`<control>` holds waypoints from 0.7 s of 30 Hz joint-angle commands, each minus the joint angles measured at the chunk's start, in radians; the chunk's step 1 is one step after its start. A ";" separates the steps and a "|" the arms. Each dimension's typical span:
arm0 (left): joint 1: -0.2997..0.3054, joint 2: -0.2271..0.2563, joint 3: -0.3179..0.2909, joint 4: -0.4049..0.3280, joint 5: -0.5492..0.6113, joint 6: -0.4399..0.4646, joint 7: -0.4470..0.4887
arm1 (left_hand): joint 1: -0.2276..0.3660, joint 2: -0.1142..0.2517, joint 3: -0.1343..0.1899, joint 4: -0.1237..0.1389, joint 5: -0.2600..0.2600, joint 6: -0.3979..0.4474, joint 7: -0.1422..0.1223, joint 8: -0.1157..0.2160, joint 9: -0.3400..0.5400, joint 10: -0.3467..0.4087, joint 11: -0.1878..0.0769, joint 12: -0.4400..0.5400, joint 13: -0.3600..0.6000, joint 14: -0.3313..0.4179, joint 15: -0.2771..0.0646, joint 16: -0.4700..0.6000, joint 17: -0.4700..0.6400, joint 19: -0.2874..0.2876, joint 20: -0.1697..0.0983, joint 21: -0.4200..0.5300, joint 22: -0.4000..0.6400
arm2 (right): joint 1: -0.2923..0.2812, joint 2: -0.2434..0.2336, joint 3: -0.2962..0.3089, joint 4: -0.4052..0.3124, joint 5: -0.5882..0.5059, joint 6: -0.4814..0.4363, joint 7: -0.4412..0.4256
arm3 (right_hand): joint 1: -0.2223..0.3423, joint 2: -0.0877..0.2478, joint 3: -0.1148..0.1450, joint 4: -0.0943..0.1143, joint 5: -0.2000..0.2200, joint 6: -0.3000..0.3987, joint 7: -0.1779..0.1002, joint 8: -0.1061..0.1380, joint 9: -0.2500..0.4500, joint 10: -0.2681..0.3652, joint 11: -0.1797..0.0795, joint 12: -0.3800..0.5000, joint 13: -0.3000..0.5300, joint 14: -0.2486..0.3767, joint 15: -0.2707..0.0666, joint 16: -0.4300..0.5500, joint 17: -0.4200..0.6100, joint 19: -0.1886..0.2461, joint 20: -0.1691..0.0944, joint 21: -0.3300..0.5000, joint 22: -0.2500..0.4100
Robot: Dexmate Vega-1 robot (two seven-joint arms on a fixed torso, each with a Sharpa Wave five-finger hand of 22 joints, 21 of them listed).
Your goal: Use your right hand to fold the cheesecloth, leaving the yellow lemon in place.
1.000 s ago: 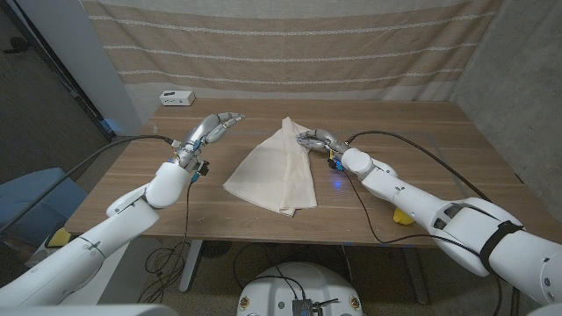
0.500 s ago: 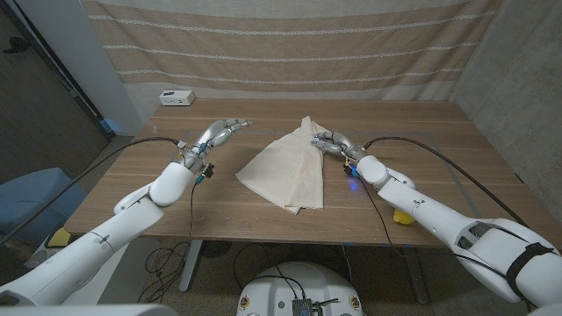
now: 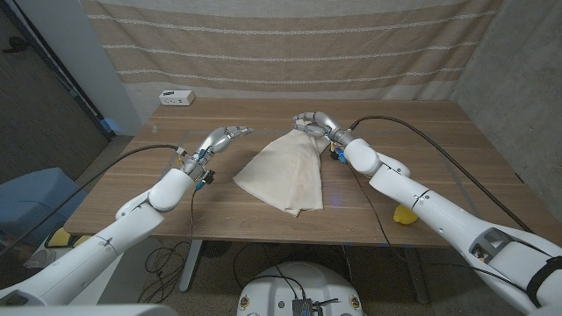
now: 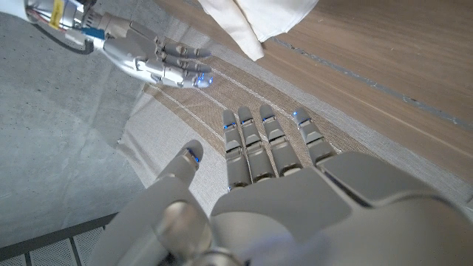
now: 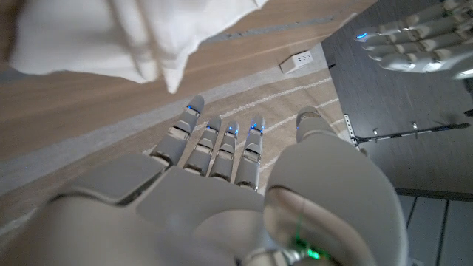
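The cheesecloth (image 3: 283, 170) is lying folded near the middle of the wooden table (image 3: 421, 132), a cream triangle narrowing to a point at its far end and fanning out toward the robot's side, with layered edges showing along its near corner. The right hand (image 3: 316, 123) is hovering just beyond that far tip, fingers stretched out and apart, gripping nothing; in the right wrist view its fingers (image 5: 214, 144) are reaching straight ahead with the bunched white cloth (image 5: 126, 33) lying apart from them on the wood. The left hand (image 3: 221, 138) is hanging off to the cloth's left side, fingers extended and slightly spread, holding nothing, and its own wrist camera is showing the same loose, open pose (image 4: 273, 148) with the corner of the cloth (image 4: 259, 18) beyond it. The yellow lemon (image 3: 403, 214) is sitting at the table's near right edge, partly hidden by the right forearm, well apart from the cloth. A small white box (image 3: 176, 97) is resting at the far left corner of the table, before the striped curtain (image 3: 290, 44).
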State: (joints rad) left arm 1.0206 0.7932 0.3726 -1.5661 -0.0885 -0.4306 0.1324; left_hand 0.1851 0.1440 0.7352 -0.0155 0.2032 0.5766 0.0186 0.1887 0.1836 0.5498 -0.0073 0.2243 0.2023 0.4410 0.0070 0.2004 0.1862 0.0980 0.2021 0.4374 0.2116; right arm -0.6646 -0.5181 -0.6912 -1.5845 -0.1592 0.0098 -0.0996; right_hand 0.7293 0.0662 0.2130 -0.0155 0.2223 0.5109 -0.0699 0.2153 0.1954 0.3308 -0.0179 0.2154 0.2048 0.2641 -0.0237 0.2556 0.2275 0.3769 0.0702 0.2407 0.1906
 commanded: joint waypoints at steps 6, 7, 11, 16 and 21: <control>-0.037 -0.007 0.028 0.037 -0.011 -0.023 -0.050 | -0.010 0.004 0.000 0.010 -0.002 -0.001 0.003 0.001 0.005 0.001 0.009 0.000 0.005 -0.008 0.002 -0.003 0.001 -0.005 0.004 0.001 0.004 | -0.184 -0.060 0.007 -0.619 -0.277 -0.390 -0.111 | -0.018 0.011 -0.014 -0.005 -0.004 0.069 0.020 0.021 0.002 0.059 0.008 0.013 0.002 0.057 -0.027 0.025 0.009 0.014 0.014 0.007 0.001; -0.036 -0.005 0.027 0.033 -0.010 -0.021 -0.050 | -0.011 0.004 0.001 0.010 -0.002 0.001 0.003 0.001 0.005 0.002 0.007 0.000 0.005 -0.008 0.003 -0.003 0.001 -0.005 0.004 0.001 0.004 | -0.201 -0.058 0.003 -0.636 -0.297 -0.425 -0.121 | -0.019 0.012 -0.015 -0.005 -0.005 0.072 0.022 0.022 0.002 0.063 0.011 0.014 0.002 0.060 -0.027 0.027 0.009 0.017 0.013 0.008 0.001; -0.039 0.002 0.025 0.023 -0.005 -0.016 -0.053 | -0.011 0.004 0.002 0.011 -0.003 0.003 0.005 0.002 0.005 0.002 0.009 0.000 0.005 -0.008 0.002 -0.003 0.000 -0.005 0.004 0.001 0.004 | -0.255 -0.056 -0.008 -0.682 -0.342 -0.523 -0.142 | -0.018 0.014 -0.016 -0.008 -0.005 0.080 0.021 0.023 0.003 0.072 0.010 0.016 0.003 0.069 -0.032 0.032 0.012 0.025 0.014 0.010 0.001; -0.048 0.004 0.027 0.015 0.003 -0.015 -0.058 | -0.012 0.003 0.003 0.011 -0.003 0.003 0.006 0.003 0.005 0.001 0.007 -0.001 0.005 -0.008 0.004 -0.004 -0.001 -0.005 0.004 0.001 0.004 | -0.305 -0.060 -0.018 -0.717 -0.375 -0.603 -0.164 | -0.012 0.015 -0.015 -0.013 -0.005 0.085 0.021 0.025 0.003 0.075 0.010 0.015 0.004 0.065 -0.032 0.031 0.013 0.028 0.015 0.011 0.001; -0.054 0.004 0.027 0.010 0.011 -0.016 -0.059 | -0.012 0.004 0.005 0.011 -0.003 0.003 0.005 0.003 0.005 0.003 0.008 0.000 0.005 -0.009 0.004 -0.005 -0.001 -0.005 0.003 0.002 0.004 | -0.330 -0.066 -0.055 -0.744 -0.460 -0.688 -0.186 | -0.009 0.007 -0.018 -0.021 -0.006 0.103 0.027 0.031 0.003 0.082 0.016 0.016 0.004 0.065 -0.028 0.032 0.013 0.030 0.017 0.011 0.000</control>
State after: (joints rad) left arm 0.9802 0.7924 0.3973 -1.5431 -0.0923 -0.4464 0.0818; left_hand 0.1790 0.1397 0.7350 -0.0075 0.2038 0.5766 0.0184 0.1887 0.1835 0.5499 -0.0074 0.2243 0.2023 0.4355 0.0125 0.1948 0.1863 0.0981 0.2021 0.4374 0.2116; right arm -0.8976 -0.5730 -0.6993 -2.2042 -0.4613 -0.4571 -0.2279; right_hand 0.7161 0.0793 0.1939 -0.0282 0.2176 0.5956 -0.0462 0.2354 0.1956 0.4003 -0.0054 0.2235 0.2072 0.3201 -0.0391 0.2818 0.2356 0.3987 0.0841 0.2479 0.1906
